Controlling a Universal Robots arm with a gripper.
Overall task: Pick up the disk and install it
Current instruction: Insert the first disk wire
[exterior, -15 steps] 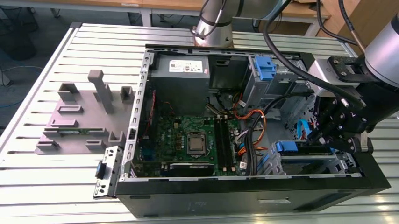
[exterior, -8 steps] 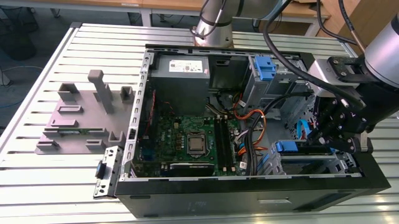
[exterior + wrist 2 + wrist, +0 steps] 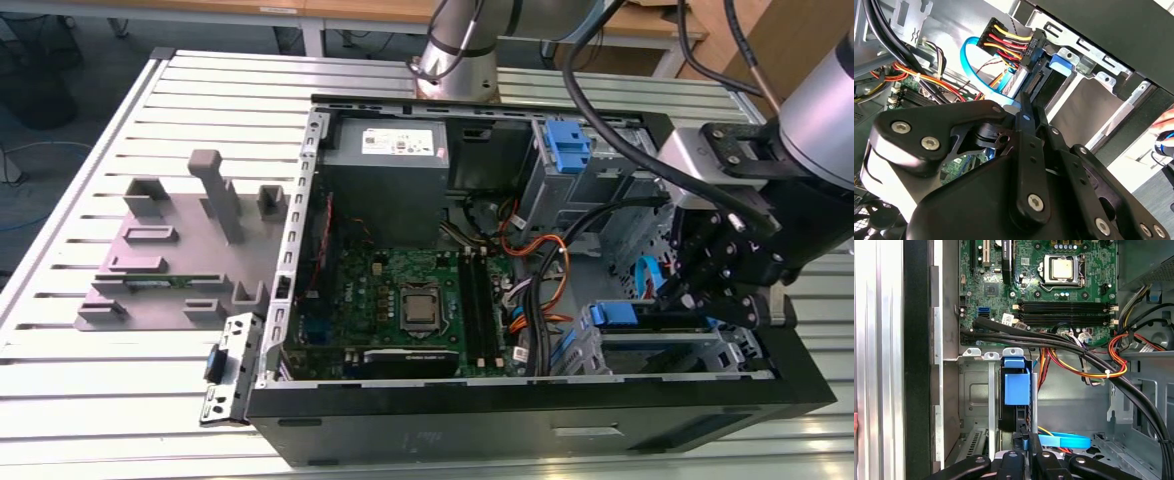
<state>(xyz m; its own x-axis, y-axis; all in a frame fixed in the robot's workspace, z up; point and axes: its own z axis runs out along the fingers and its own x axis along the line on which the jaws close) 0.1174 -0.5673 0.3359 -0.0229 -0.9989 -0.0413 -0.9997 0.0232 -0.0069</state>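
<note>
Disk in case bay

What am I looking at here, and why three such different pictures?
You see one robot arm working inside an opened computer case that lies on a ribbed metal table. The exterior view comes from a camera off the arm; both wrist views come from cameras riding on the arm near its end effector. That end effector sits low over the drive bay at the exterior view's right, where the disk with its blue plastic rail stands in its slot. The green board is the motherboard. A grey fixture plate lies beside the case.
</note>
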